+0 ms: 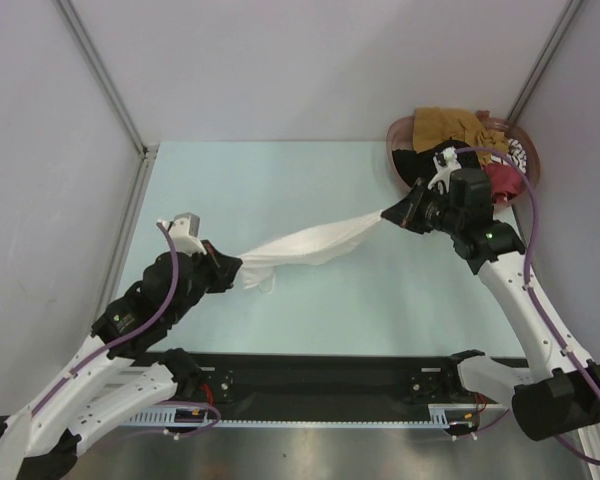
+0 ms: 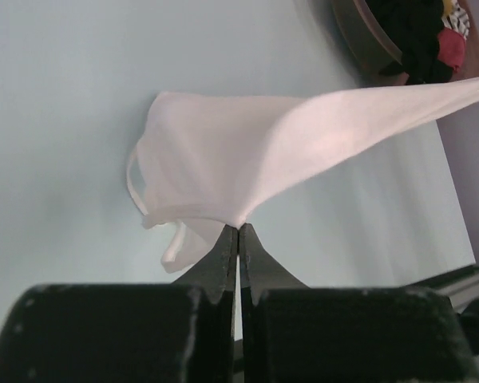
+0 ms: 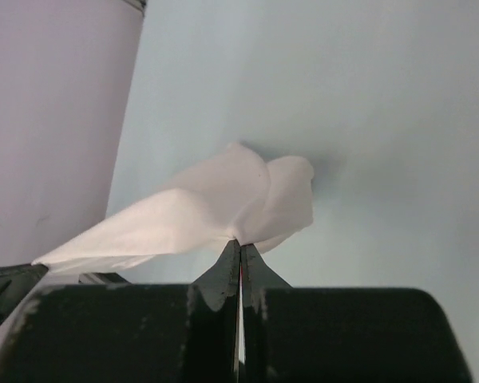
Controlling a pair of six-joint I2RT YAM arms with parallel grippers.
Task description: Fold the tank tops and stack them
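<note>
Left gripper (image 1: pixel 230 270), lower left of the overhead frame: the fingertips are buried in cloth there, so I read it from its wrist camera. The jaws are pressed together, pinching an edge of the white tank top (image 1: pixel 310 243). I cannot tell which end of the garment this is.

Centre: the top runs as a twisted band from the left gripper up and right to the right gripper (image 1: pixel 392 213), over the pale table (image 1: pixel 280 170). I cannot make out whether its sagging middle touches the surface.

Right of centre: the right gripper is likewise clenched on the cloth's other end, plain in its own wrist view.

Upper right: a round basket (image 1: pixel 396 135), its near side covered by the right arm (image 1: pixel 510 280). The heap inside is jumbled and partly hidden, so I cannot count separate garments.

Count: two arms, two grippers, one white top out on the table side, one basket. In the basket I make out four colours: mustard-brown cloth (image 1: pixel 445 125), black cloth (image 1: pixel 415 165), red cloth (image 1: pixel 507 180) and a striped patch (image 1: pixel 517 150).
</note>
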